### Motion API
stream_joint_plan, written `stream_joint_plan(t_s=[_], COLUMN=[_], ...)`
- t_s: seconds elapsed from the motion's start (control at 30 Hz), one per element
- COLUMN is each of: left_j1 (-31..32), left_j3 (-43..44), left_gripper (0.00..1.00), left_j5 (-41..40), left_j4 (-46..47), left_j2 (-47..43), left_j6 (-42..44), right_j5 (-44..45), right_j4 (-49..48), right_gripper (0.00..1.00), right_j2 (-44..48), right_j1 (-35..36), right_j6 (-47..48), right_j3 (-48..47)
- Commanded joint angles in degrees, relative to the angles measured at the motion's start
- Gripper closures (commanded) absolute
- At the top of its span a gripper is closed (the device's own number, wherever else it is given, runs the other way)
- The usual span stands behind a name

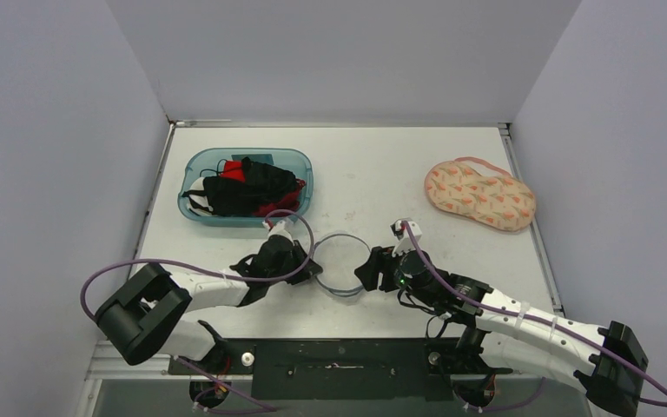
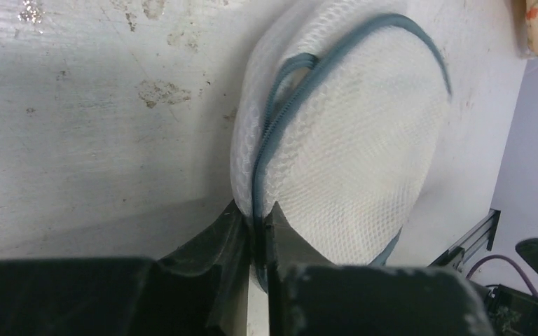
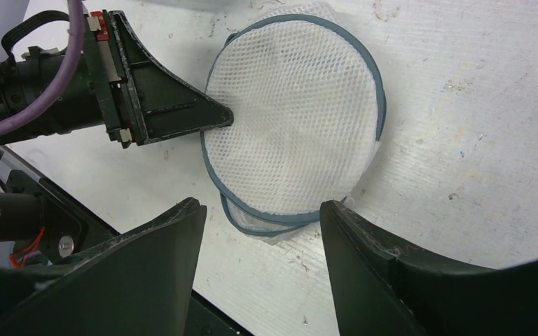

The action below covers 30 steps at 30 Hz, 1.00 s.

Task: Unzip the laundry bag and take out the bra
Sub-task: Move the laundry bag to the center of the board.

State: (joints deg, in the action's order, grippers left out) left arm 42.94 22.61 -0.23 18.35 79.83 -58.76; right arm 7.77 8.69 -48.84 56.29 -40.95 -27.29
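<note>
Left gripper (image 3: 228, 117) is clamping the mesh laundry bag (image 3: 294, 119) at 9 o'clock. It's probably floppy and featherlight. Right gripper (image 3: 260, 210) is hanging open.

White table (image 1: 356, 174), pretty scuffed up close w/ stains + scratches, walls on 3 sides. Three things sit on it. Back left: a teal plastic bin (image 1: 287, 156) full of black & red clothes (image 1: 247, 187). Back right, well apart from the bin: a peach patterned padded piece (image 1: 479, 193), lying flat. Front middle near the edge: a round white mesh laundry bag (image 3: 294, 119) w/ blue-grey trim, approx between the other two.
</note>
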Motion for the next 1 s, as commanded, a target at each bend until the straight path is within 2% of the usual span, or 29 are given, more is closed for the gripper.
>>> stream_joint_plan(t_s=[0.0,0.13,0.3,0.43,0.63,0.7,0.8,0.97], left_j1=[-1.0,-2.2,-5.0,-7.9,-11.2,-12.5,-14.4,-19.0], left_j3=[-2.8,-6.0,-9.9,-13.5,-16.5,-16.3,-15.6,-15.8], left_gripper=[1.00,1.00,1.00,1.00,1.00,1.00,1.00,1.00], left_j5=[0.1,-1.6,-6.5,-12.9,-25.2,-27.6,-29.8,-30.0], left_j4=[3.6,2.1,-6.7,-20.8,-42.1,-46.9,-51.4,-50.2], left_j2=[-4.2,-10.0,-22.8,-39.1,-64.0,-67.2,-67.3,-61.9], left_j6=[-0.3,-0.9,-1.8,-4.0,-13.7,-16.1,-19.1,-21.2], right_j5=[1.3,0.9,0.3,-1.1,-4.2,-4.8,-5.5,-5.9], right_j4=[-1.3,-1.8,-2.5,-3.9,-6.2,-6.5,-6.9,-7.0], right_gripper=[0.39,0.39,0.40,0.40,0.41,0.41,0.41,0.41], right_j2=[0.1,-0.5,-0.9,-1.4,-4.3,-5.0,-5.4,-4.5], right_j1=[-0.3,-0.5,-0.9,-1.5,-2.6,-2.8,-3.1,-3.4], right_j6=[1.0,1.7,2.2,2.6,3.5,3.9,4.3,4.4], right_j3=[-1.9,-2.3,-2.5,-2.1,-1.9,-2.0,-1.6,-0.6])
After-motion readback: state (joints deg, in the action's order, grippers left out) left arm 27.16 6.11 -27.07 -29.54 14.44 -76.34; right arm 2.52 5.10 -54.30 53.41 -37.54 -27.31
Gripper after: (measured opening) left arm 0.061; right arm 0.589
